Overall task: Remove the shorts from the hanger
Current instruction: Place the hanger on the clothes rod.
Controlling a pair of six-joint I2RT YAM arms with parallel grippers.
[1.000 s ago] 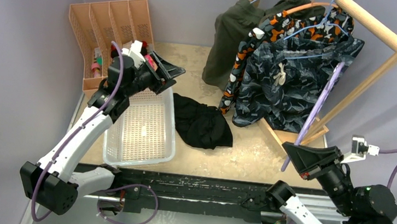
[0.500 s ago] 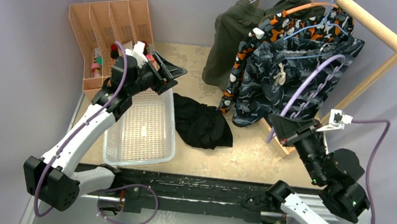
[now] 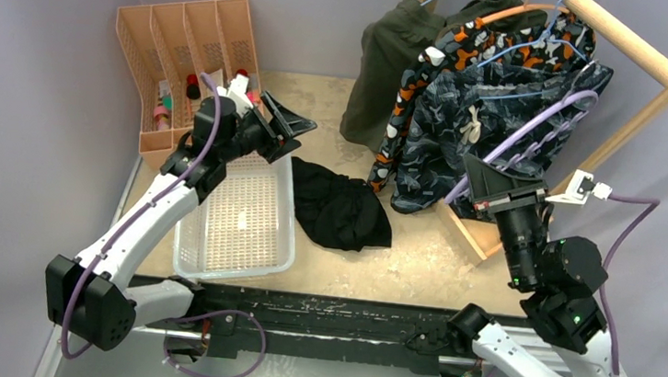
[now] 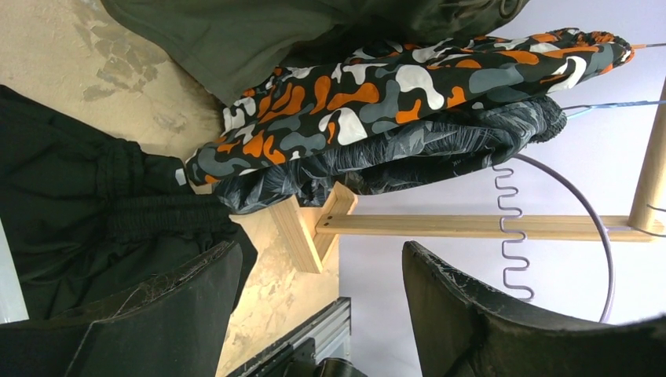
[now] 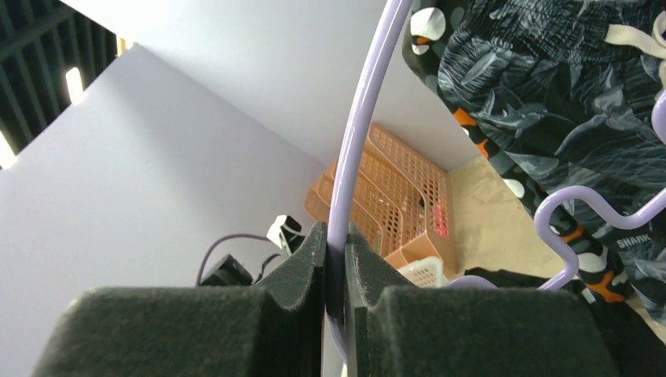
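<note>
Where the wooden rack stands at the far right of the desk, three pairs of shorts hang overlapping from its rail.

1. Olive green shorts: leftmost on the rail. Their right side is hidden behind the next pair, and the overhead view cuts off their top.
2. Orange-black-white camouflage shorts: middle of the three. Only the top arc of an orange hanger shows above them; the rest is buried in cloth.
3. Dark blue-grey camouflage shorts: nearest of the three, with a pale drawstring at the front. Their lower right part is masked by the right arm.
4. Black shorts: off the rack, lying crumpled on the desk just beside the right wall of the white basket, left of the rack's foot.
5. Lilac hanger: has a wavy bar and is pinched in the narrow jaws of the right gripper, in front of the blue-grey pair. Whether its hook rests on the rail cannot be told.
6. Left gripper: jaws wide, holding nothing, above the basket's far right corner and facing the rack.
7. Orange organiser: far left of the desk. The small bottles in its near compartments are too small to identify.
</note>
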